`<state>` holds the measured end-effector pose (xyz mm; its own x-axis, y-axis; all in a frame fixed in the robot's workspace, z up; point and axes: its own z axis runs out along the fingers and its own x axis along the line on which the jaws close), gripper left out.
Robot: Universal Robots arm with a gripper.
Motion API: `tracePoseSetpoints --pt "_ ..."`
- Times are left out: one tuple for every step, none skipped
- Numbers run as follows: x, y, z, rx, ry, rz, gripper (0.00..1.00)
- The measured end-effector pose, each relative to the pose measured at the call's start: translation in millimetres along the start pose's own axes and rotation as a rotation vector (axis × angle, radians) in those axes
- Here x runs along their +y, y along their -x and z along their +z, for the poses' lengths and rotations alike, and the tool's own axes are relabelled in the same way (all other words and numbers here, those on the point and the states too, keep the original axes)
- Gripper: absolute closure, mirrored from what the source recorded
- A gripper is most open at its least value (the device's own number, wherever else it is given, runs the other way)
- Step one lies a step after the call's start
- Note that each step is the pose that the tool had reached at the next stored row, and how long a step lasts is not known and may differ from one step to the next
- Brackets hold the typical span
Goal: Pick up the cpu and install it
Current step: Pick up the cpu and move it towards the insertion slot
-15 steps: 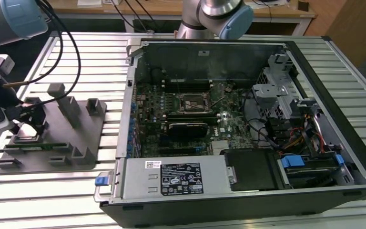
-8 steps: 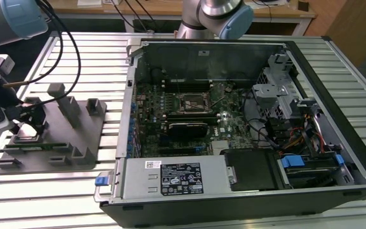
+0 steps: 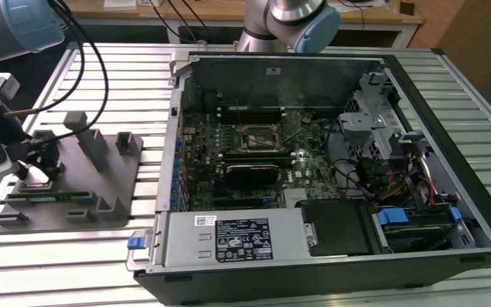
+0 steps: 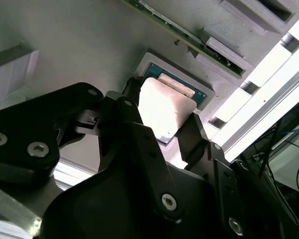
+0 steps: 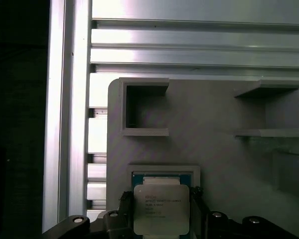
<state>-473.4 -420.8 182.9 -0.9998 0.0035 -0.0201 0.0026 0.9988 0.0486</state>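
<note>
On the slatted bench (image 3: pixel 58 268), your gripper (image 4: pixel 163 112) clamps the cpu (image 5: pixel 161 209) by opposite edges, holding it level at the grey tray (image 5: pixel 214 149) recess.

cpu (image 5: pixel 161 209) in end effector (image 5: pixel 161 200), perhaps above holder (image 5: pixel 214 149)

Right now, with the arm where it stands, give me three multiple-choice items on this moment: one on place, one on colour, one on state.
1. Where is the gripper? A) over the tray, at the exterior view's left B) over a keyboard C) over a drawer
2. The top of the cpu is: A) black B) silvery C) red
3. The gripper is: A) open, touching nothing B) shut on a cable C) shut on the cpu
Answers: 1 A, the exterior view shows it above the grey tray; 2 B, pale metal in both wrist views; 3 C, fingers press the cpu's two sides.
</note>
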Motion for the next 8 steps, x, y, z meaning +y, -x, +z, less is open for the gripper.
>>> tracePoseSetpoints --pt "0.0 0.0 0.0 0.0000 0.0000 0.000 0.46" --pt "0.0 0.0 -0.1 -0.0001 0.0000 0.000 0.46" --pt "0.1 0.1 -1.1 0.0000 0.0000 0.000 0.46" --pt "0.2 0.0 -2.9 0.0000 0.0000 0.000 0.46" --pt "0.2 0.1 -3.8 -0.0001 0.0000 0.000 0.46" --pt "0.3 0.1 -4.8 0.0000 0.0000 0.000 0.46" --pt "0.3 0.1 -5.7 -0.0001 0.0001 0.000 0.46" --pt "0.4 0.1 -6.6 -0.0001 0.0000 0.000 0.46"
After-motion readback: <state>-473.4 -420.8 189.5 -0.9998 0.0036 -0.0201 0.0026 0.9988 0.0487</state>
